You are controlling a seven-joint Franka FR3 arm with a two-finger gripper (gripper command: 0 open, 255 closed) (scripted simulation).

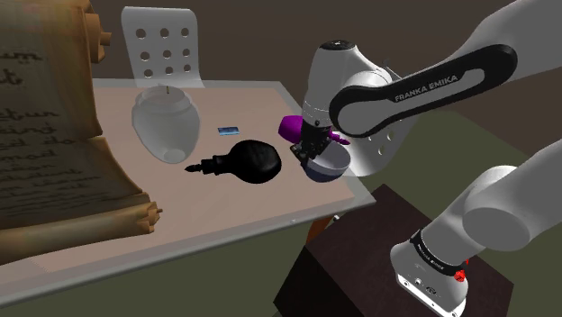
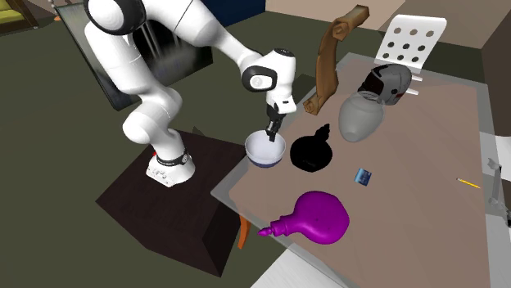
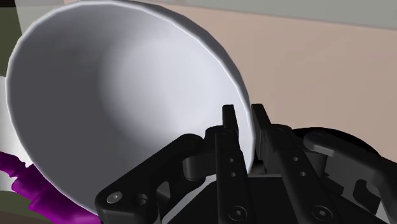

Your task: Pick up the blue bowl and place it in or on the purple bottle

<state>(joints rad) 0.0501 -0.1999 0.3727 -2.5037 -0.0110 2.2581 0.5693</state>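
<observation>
The bowl, white inside with a dark blue underside, is at the table edge closest to the stand. My gripper comes down from above and is shut on its rim. In the wrist view the two fingers of the gripper pinch the thin wall of the bowl, which looks tilted. In the second exterior view the gripper holds the bowl. The purple bottle lies on its side on the table, a short way from the bowl. The arm partly hides the purple bottle, and a piece of the purple bottle shows past the bowl.
A black round flask lies beside the bowl, with a small blue block and a big grey rounded vessel beyond it. A white perforated chair stands behind the table. A large wooden scroll takes up the shoulder view's left.
</observation>
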